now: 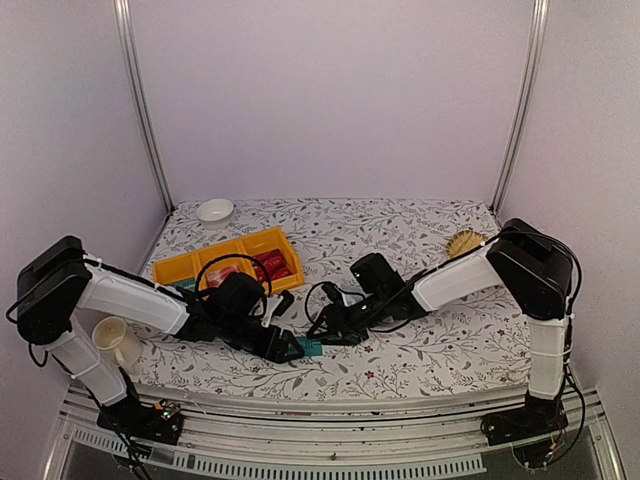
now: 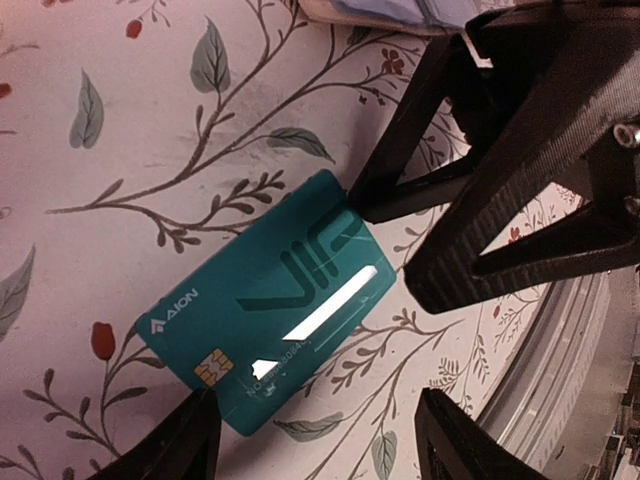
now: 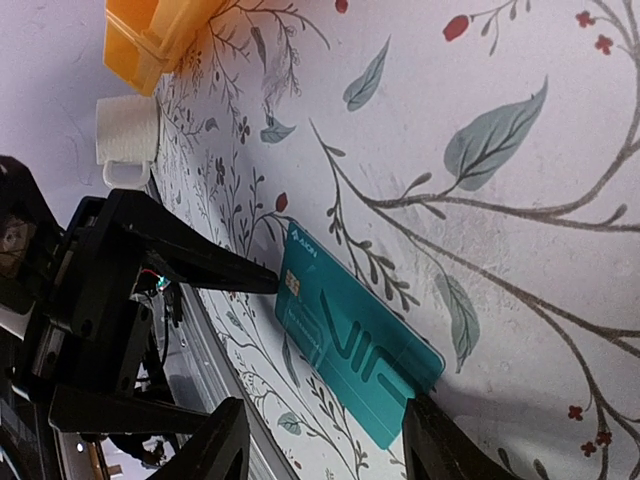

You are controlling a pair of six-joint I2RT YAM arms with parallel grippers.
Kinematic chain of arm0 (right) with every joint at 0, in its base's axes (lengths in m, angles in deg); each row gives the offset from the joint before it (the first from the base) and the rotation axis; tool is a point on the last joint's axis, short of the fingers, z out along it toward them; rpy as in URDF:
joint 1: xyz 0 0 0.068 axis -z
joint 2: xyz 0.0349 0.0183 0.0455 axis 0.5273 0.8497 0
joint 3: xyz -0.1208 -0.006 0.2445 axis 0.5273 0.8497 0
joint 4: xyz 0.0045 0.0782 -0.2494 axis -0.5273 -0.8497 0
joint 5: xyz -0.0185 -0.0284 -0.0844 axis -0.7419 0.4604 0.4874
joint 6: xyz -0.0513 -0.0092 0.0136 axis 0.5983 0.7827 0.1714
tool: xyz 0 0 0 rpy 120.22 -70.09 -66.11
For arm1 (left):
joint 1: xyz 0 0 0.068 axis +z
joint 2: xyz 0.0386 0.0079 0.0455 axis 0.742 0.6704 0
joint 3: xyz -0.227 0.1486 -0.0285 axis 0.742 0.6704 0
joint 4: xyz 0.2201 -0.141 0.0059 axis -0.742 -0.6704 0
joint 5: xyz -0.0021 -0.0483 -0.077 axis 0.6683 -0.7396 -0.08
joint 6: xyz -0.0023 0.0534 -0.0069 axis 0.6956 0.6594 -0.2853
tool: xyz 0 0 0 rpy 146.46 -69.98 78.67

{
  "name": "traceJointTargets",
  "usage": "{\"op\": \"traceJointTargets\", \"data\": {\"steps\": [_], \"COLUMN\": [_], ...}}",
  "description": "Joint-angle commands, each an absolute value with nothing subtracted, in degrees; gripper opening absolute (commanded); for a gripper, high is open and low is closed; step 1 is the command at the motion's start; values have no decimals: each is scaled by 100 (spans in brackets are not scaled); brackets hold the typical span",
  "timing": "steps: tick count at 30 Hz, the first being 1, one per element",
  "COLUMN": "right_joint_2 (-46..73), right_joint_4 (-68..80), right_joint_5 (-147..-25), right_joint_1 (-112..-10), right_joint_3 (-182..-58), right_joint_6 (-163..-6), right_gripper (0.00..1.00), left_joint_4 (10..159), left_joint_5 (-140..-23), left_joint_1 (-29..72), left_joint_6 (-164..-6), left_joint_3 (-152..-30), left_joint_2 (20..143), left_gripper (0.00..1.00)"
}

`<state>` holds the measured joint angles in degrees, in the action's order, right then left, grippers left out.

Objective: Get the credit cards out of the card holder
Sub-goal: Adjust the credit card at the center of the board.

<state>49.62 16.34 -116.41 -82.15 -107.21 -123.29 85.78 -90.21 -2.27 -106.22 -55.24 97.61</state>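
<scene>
A teal green credit card [image 2: 270, 310] lies flat on the flowered table, chip side up, and shows as a small teal patch in the top view [image 1: 308, 347]. My left gripper [image 2: 315, 420] is open just above it, one fingertip [image 3: 240, 278] at the card's chip end. My right gripper [image 3: 325, 420] is open too, with one fingertip [image 3: 430, 425] on the card's opposite corner. Its black fingers [image 2: 400, 180] fill the right of the left wrist view. A strip of the pale blue-grey card holder [image 2: 400, 8] shows at the top edge there. It is hidden in the top view.
A yellow bin [image 1: 228, 262] with red things [image 1: 275, 268] in it stands behind the left gripper. A white cup [image 1: 118, 343] lies at the near left. A white bowl [image 1: 214, 210] is at the far left and a straw basket [image 1: 466, 243] at the far right. The table's front edge [image 2: 570, 330] is close.
</scene>
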Motion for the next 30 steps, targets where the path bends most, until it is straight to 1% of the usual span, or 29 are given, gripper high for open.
{"op": "traceJointTargets", "data": {"steps": [1,7,11,14,17,19,22,24,27,30], "right_joint_2": [5342,5110,4830,4279,3693,3347,2932,2723,2421,2159], "right_joint_4": [1782,2225,2230,2109,1398,641,87,-99,-209,-201], "right_joint_5": [-11842,-12124,-12188,-11900,-11416,-11110,-10868,-10776,-10614,-10572], "right_joint_1": [-8332,-8335,-8252,-8013,-7729,-7577,-7372,-7262,-7189,-7142], "right_joint_3": [-10865,-10848,-10935,-10682,-10558,-10570,-10528,-10466,-10316,-10129], "right_joint_6": [-12624,-12826,-12818,-12792,-12367,-11948,-11466,-11299,-11140,-11040], "right_gripper": [55,55,55,55,55,56,56,56,56,57], "left_joint_4": [8369,8717,8802,8738,8527,8041,6874,5879,4233,3389], "left_joint_5": [-9367,-9617,-9685,-9668,-9418,-8803,-7969,-7828,-7512,-7765], "left_joint_1": [-177,-180,-176,-178,-305,-569,-928,-936,-929,-987], "left_joint_6": [-10548,-10541,-10498,-10478,-10200,-9638,-8511,-7989,-7331,-6717], "left_joint_3": [-5249,-5221,-5262,-5324,-5466,-5853,-6851,-7725,-9147,-9960], "left_joint_2": [10092,10252,10395,10443,10195,9912,9817,10215,11247,12237], "left_gripper": [69,69,69,69,67,70,86,97,98,98]}}
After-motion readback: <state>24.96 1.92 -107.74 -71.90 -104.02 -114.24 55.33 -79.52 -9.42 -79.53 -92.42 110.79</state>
